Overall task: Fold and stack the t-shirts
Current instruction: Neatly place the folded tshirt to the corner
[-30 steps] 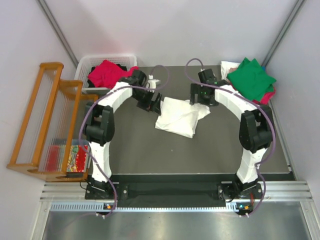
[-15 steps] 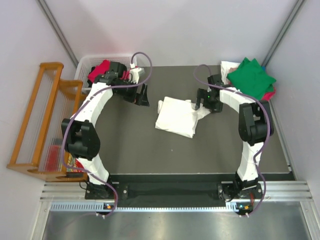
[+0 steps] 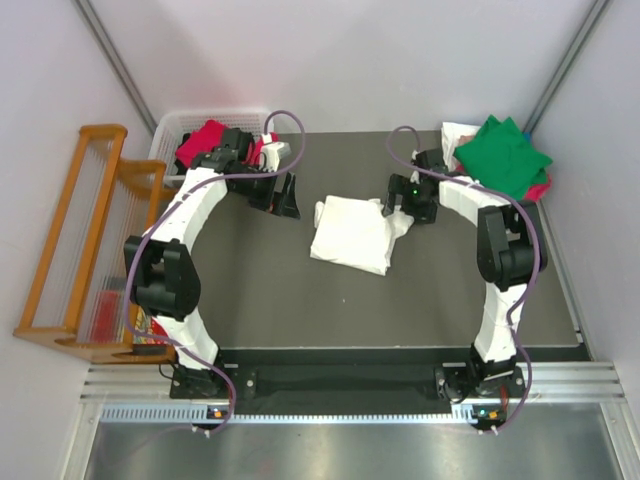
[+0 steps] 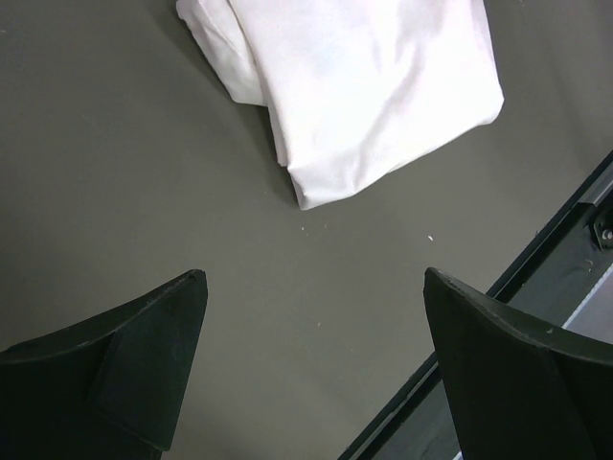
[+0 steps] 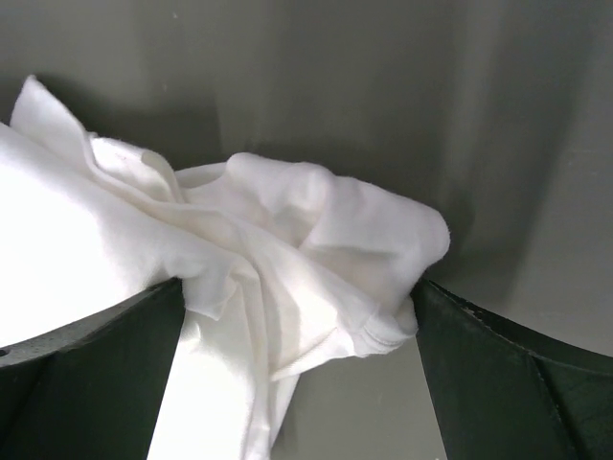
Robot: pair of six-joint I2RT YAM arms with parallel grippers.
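Top external view: the white t-shirt point(image 3: 350, 235) lies part-folded near the middle of the worktop point(image 3: 300, 300), a rough rectangle with a loose bunch sticking out at its 2 o'clock corner. The left end effector point(image 3: 285, 196) hangs open just off the shirt's 9 o'clock edge, apart from it. The right end effector point(image 3: 405, 203), also open, sits over that loose bunch. A green t-shirt point(image 3: 502, 155) tops a folded pile at the worktop's 2 o'clock corner. A crimson-pink t-shirt point(image 3: 207, 141) sits heaped in the white basket point(image 3: 190, 120) at 10 o'clock.

Left wrist view: both fingers point(image 4: 134, 359) are spread wide over bare worktop and hold nothing. The folded body of the white shirt lies towards 12 o'clock, well clear of them, its edges rounded and puffy.

Right wrist view: the crumpled bunch lies between the spread fingers point(image 5: 498, 369), its hem brushing the one at 3 o'clock, but the jaws are not closed on it.

The cloth looks light, limp and thin. It should drape and slip rather than hold a crease, so a single pinch would likely drag the fold open. The best hold is probably a pinch through the seamed hem of the bunch, where layers are thickest. The other end effector could then pin or lift the opposite edge.
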